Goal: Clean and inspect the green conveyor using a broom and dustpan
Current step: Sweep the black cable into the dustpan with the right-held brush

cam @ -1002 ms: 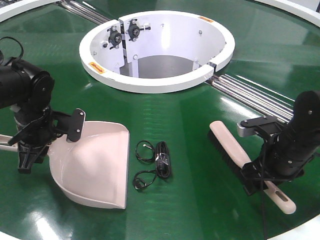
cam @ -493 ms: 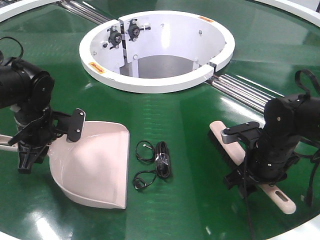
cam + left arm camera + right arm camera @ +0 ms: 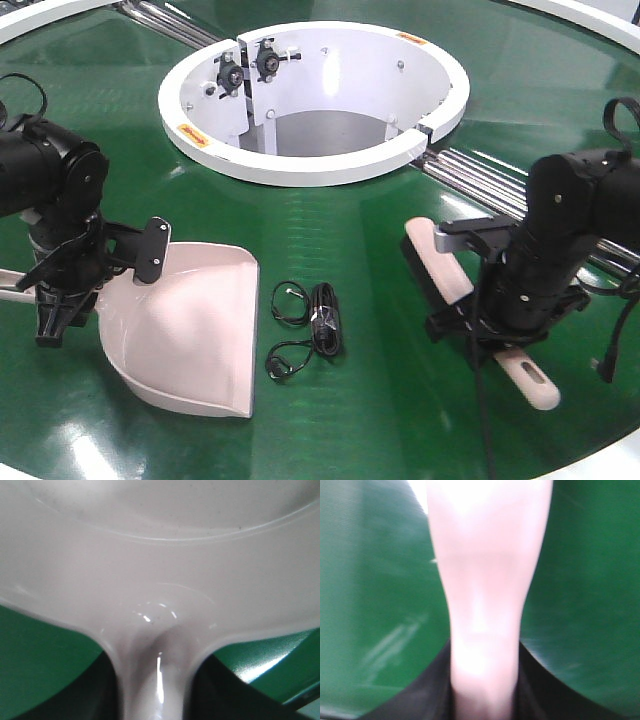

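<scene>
Two arms at a green conveyor [image 3: 340,225] — dustpan [image 3: 190,335] and broom [image 3: 440,265] in hand.
Dustpan flat on the belt at left, left fingers [image 3: 95,702] closed on its handle; broom at right, right fingers [image 3: 425,702] clamped round its handle; coiled black cable [image 3: 310,330] lying between them.

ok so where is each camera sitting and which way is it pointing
Front view: raised, facing forward and down over the green conveyor and its white ring; both arms, left tool and right tool, show.
Left wrist: on the left arm, looking along the dustpan handle; dark tool fingers flank it.
Right wrist: on the right arm, looking along the broom handle, blurred.
Shared: dustpan and broom also appear in the front view.
</scene>
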`<state>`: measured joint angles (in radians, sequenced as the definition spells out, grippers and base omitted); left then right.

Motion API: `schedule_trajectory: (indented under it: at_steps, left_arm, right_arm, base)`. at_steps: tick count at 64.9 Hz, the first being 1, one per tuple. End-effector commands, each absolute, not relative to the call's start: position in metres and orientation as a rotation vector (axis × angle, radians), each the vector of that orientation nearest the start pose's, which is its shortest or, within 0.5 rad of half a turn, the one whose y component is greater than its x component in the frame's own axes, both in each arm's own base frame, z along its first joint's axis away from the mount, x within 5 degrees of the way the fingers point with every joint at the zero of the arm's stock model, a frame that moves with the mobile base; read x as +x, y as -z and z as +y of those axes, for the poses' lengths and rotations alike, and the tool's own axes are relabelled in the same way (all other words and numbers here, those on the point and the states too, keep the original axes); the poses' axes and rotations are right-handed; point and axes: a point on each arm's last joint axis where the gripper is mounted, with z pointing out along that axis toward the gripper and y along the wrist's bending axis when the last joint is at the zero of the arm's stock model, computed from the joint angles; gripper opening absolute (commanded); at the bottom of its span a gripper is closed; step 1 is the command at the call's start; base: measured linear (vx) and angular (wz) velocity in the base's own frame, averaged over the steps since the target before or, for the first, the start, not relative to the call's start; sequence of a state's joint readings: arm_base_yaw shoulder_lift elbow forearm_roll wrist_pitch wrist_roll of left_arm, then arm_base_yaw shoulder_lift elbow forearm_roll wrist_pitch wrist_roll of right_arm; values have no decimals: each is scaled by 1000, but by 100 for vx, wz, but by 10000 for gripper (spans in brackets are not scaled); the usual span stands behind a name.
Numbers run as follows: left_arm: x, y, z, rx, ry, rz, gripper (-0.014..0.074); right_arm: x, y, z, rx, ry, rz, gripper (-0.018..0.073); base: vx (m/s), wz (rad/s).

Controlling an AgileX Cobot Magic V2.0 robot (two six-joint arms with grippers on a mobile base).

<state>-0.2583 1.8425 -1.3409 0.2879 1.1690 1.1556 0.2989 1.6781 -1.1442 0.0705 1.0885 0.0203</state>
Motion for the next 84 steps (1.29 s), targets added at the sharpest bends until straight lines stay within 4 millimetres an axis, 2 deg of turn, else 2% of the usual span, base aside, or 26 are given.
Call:
schedule_trajectory:
  at_steps: [1,13,37,52,63,77,84]
  left_arm:
    - [345,-238,-68,2183,-432,2302,-6]
    - [345,-238,-68,2184,-431,2303,-6]
    - [345,-238,-68,2184,-431,2303,-6]
    - [345,-238,-68,2183,-432,2302,-6]
    - [345,-238,-68,2183,-432,2302,-6]
    - [345,-238,-68,2183,-432,2302,-6]
    - [345,-238,-68,2183,-432,2302,-6]
  right_arm:
    - [290,-246,111,-318,-142,3011,-6]
    - [286,-245,142,-302,-88,2996,-6]
    - [298,-225,196,-352,1,3205,-4]
    - [297,-212,224,-335,-121,3264,-4]
    - [293,-208,259,-435,-266,3277,-4]
    - [292,-224,321,-655,-595,3167,-4]
    - [296,-238,340,-712,-696,3088,-4]
  base:
    - [0,0]
    - [0,0]
    - [0,0]
    - [0,0]
    - [0,0]
    - [0,0]
    - [0,0]
